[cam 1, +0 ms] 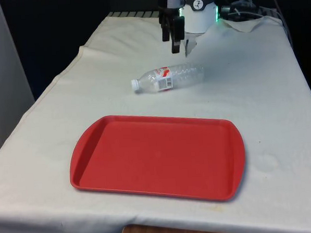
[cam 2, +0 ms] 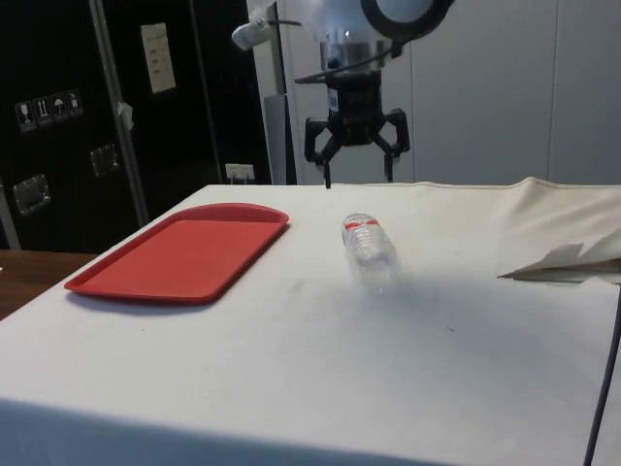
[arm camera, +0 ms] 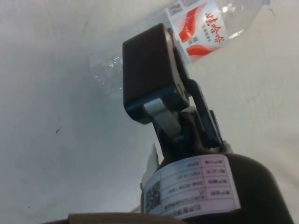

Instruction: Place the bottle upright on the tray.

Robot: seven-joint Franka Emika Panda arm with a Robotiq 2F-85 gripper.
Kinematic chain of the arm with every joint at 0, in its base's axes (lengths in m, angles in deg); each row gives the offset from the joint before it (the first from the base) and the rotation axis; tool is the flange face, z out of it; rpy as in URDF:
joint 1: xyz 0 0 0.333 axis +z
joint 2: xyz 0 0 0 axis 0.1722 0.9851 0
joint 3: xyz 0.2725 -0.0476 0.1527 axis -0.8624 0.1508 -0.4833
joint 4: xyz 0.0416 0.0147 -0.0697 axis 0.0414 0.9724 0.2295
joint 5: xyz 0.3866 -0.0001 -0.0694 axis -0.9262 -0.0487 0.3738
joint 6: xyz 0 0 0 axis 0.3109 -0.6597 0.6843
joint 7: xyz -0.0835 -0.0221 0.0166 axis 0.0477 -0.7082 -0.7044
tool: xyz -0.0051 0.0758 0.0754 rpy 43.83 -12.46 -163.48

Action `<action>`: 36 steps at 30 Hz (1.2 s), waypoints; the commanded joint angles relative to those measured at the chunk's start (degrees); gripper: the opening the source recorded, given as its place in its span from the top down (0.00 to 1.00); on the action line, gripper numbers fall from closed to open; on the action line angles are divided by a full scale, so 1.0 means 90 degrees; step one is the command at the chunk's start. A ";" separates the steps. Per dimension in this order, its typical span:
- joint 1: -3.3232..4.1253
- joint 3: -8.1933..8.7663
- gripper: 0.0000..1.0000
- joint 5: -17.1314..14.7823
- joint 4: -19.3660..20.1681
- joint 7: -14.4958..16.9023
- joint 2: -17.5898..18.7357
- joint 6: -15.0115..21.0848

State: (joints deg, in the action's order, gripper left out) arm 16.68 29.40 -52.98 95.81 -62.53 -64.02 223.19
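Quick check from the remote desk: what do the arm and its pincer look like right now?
The arm is white with rounded, glossy joint housings and a dark ring on one joint. A black cable loops beside the wrist. The pincer is black, with two slim fingers on angled linkages. In the wrist view a finger pad is a flat black block, with a white printed label on the body.

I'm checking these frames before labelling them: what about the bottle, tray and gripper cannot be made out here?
- Bottle, wrist view: one finger covers its middle; its ends run off the picture's edge.
- Bottle's cap, side view: the bottle's base faces the camera, so the cap is hidden behind it.
- Label text: too small in the front and side views.
- Gripper, front view: seen edge-on against dark curtains, its finger gap is unclear.
- Tray: fully visible.
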 commanded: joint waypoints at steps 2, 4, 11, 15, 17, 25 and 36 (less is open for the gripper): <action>0.0000 0.0108 0.00 -0.0255 0.0025 0.0337 0.0064 0.0185; 0.0000 0.0166 0.00 -0.0312 0.0025 0.0452 0.0102 0.0223; -0.0006 0.0312 0.00 -0.0452 0.0032 0.0783 0.0223 0.0350; -0.0019 0.0337 0.00 -0.0465 0.0025 0.0859 0.0280 0.0401; -0.0025 0.0350 0.00 -0.0337 -0.0006 0.0770 0.0312 0.0331; -0.0045 0.0465 0.00 -0.0337 -0.0006 0.0949 0.0433 0.0452; -0.0051 0.0554 0.00 -0.0465 -0.0108 0.1184 0.0668 0.0579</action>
State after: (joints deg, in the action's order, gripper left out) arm 16.22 34.62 -56.19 94.55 -52.44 -57.61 228.28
